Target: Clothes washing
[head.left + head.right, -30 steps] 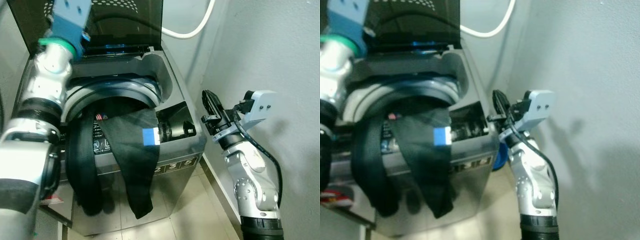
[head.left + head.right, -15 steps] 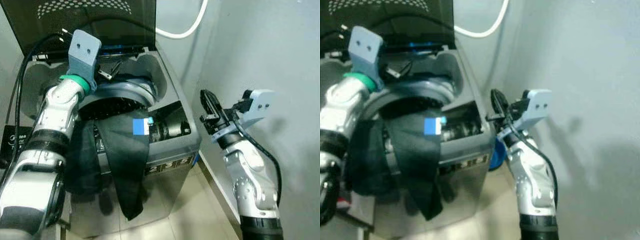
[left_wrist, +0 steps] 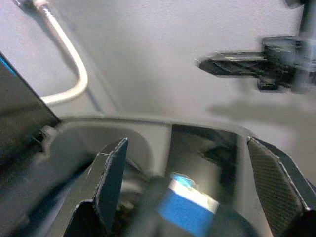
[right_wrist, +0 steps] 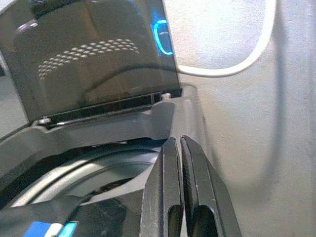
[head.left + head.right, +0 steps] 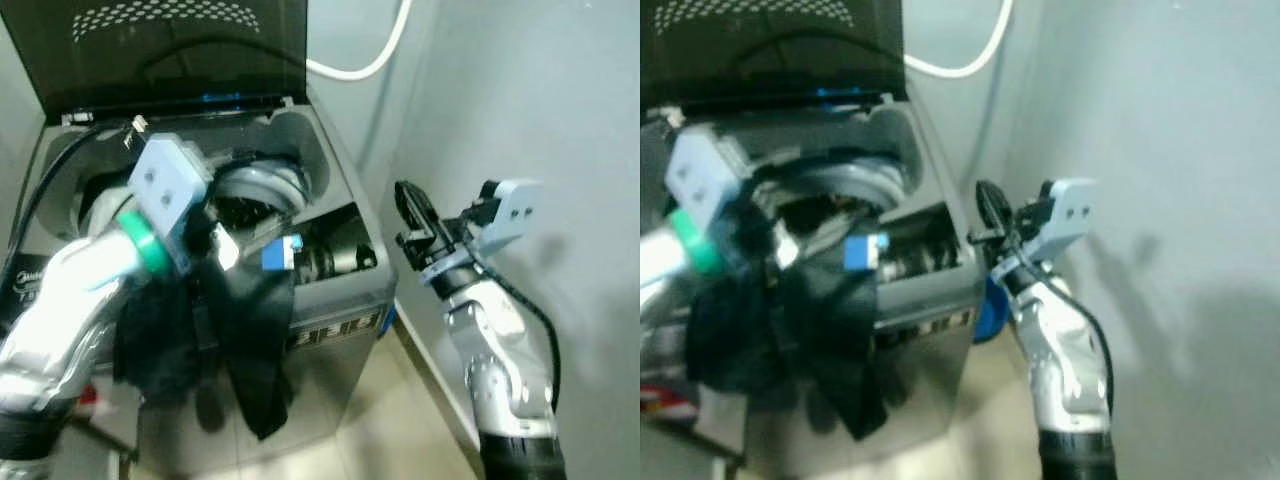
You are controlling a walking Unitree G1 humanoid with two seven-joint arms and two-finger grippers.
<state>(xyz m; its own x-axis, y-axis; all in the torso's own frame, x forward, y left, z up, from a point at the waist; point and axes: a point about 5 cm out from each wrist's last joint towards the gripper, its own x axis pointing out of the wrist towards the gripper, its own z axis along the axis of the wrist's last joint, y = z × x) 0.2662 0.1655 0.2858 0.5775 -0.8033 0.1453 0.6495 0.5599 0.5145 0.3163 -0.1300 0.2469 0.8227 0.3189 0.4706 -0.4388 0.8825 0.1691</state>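
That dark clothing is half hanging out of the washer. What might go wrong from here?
1. The dark garment drapes over the washing machine's front edge, so it may slide to the floor instead of into the drum.
2. The left gripper is open over the cloth by its blue tag; closing there may catch only a fold.
3. The right gripper, shut, is raised beside the machine near the wall and might bump either.
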